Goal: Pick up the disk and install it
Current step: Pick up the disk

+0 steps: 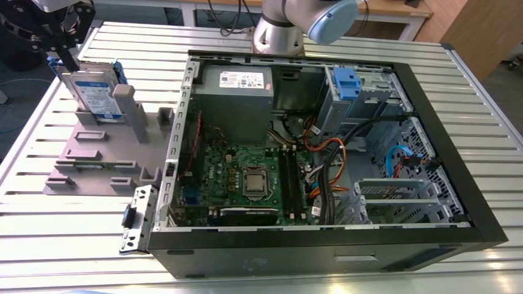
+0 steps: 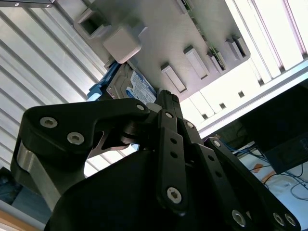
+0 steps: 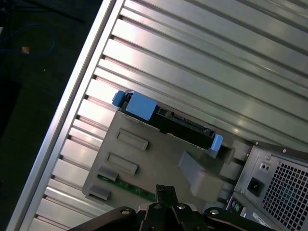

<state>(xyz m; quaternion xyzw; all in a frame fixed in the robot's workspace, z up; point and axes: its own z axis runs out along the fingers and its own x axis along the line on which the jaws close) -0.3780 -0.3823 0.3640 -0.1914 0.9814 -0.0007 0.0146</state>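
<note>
The disk [image 1: 94, 92] stands on edge in the grey plastic stand [image 1: 90, 153], on the exterior view's left: silver, with a white-and-blue label and a blue bracket. My gripper [image 1: 70, 62] hangs just above its far top corner, and I cannot tell if they touch. In the first wrist view the disk [image 3: 168, 122] shows edge-on at the stand's [image 3: 144, 163] far end, and my gripper [image 3: 163, 190] sits apart from it over the stand, fingers drawn together with nothing between them. In the second wrist view the disk's label [image 2: 139, 86] peeks out past my gripper [image 2: 166, 96].
An open computer case [image 1: 327, 153] lies on the ribbed metal table [image 1: 73, 233], right of the stand. Inside are a motherboard [image 1: 245, 174], a power supply [image 1: 237, 92], cables and a drive bay with a blue tab [image 1: 347, 82]. The arm's base [image 1: 278, 30] stands behind the case.
</note>
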